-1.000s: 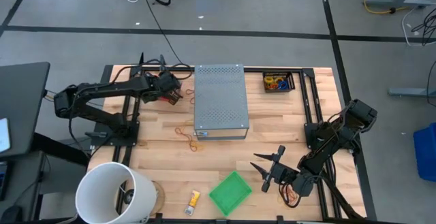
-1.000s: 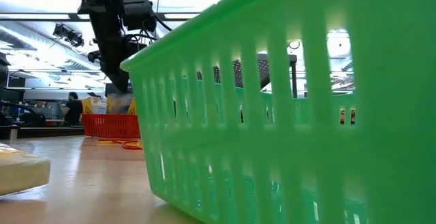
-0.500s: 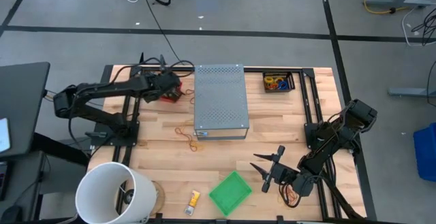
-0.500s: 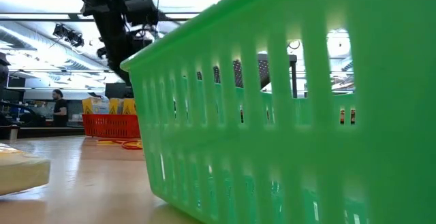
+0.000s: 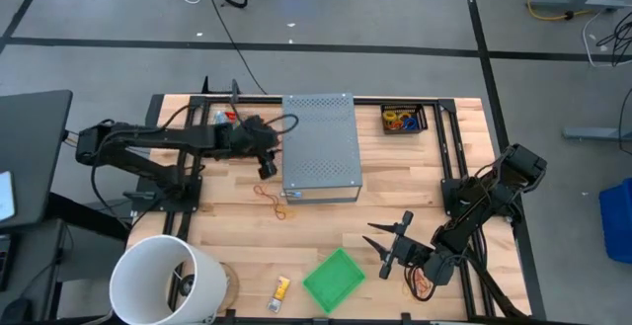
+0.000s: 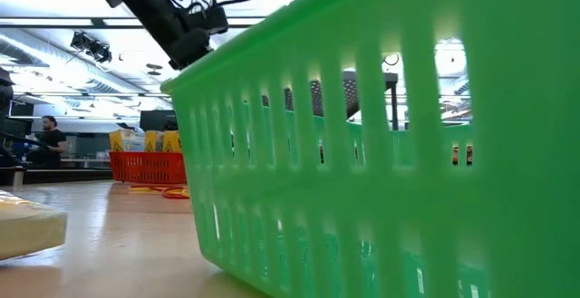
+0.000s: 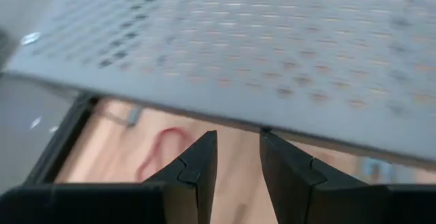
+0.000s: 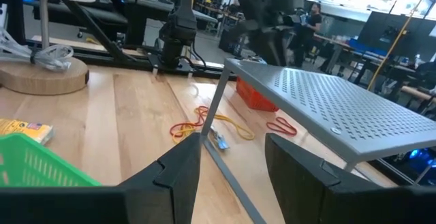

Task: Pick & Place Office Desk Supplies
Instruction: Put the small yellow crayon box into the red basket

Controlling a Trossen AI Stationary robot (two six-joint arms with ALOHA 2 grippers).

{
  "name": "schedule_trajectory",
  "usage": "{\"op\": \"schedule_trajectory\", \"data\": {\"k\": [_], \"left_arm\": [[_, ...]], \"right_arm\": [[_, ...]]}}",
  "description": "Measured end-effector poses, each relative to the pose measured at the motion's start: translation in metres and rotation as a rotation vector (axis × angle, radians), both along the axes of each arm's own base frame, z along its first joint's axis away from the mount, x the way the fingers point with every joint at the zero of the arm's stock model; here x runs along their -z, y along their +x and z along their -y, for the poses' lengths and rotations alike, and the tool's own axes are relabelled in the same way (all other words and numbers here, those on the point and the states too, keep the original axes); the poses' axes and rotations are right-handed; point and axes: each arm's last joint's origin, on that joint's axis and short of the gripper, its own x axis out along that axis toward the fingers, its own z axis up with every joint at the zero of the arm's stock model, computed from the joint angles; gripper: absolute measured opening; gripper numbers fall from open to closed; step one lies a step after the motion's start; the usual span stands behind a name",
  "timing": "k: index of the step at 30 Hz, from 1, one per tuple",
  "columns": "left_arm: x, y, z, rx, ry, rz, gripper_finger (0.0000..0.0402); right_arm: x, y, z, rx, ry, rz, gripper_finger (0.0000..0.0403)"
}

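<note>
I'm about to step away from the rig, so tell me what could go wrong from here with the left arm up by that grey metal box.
1. The left gripper hangs right at the edge of the grey perforated box, fingers apart and empty; a careless move could knock the box.
2. Rubber bands lie partly under the box's front edge, so a pick there may snag.

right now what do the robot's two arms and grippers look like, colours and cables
Both arms are matte black with jointed segments. The left gripper has a thin black cable looping above its wrist. The right gripper ends in two long pointed black fingers, with reddish rubber bands on the table beneath its wrist. The left fingers are flat black blades with stepped inner edges.
</note>
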Motion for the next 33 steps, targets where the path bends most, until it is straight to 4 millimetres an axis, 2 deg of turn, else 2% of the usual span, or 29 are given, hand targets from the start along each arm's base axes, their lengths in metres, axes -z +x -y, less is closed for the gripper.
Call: {"op": "schedule_trajectory", "data": {"k": [4, 9, 16, 21, 28, 31, 33], "left_arm": [[0.0, 0.003, 0.021, 0.13, -0.039, 0.002, 0.0119], [-0.006, -0.003, 0.047, 0.308, -0.172, 0.029, 0.0119], [-0.011, -0.011, 0.087, 0.54, -0.556, 0.042, 0.012], [-0.005, -0.013, 0.121, 0.581, -0.677, -0.016, 0.012], [0.019, -0.001, 0.162, 0.577, -0.669, -0.059, 0.012], [0.03, 0.006, 0.172, 0.505, -0.504, -0.008, 0.012], [0.034, 0.008, 0.177, 0.52, -0.422, 0.002, 0.012]], "right_arm": [[0.0, 0.0, 0.0, 0.0, 0.004, 0.002, 0.0172], [0.0, 0.0, 0.0, 0.001, 0.018, 0.007, 0.0172], [0.0, 0.002, 0.002, 0.01, 0.024, 0.009, 0.0172], [0.0, 0.005, 0.004, 0.0, 0.028, 0.004, 0.0172], [0.002, 0.007, 0.006, -0.015, 0.023, -0.011, 0.0172], [0.003, 0.007, 0.006, -0.02, 0.013, -0.021, 0.0172], [0.003, 0.007, 0.005, -0.032, 0.014, -0.025, 0.0172]]}}
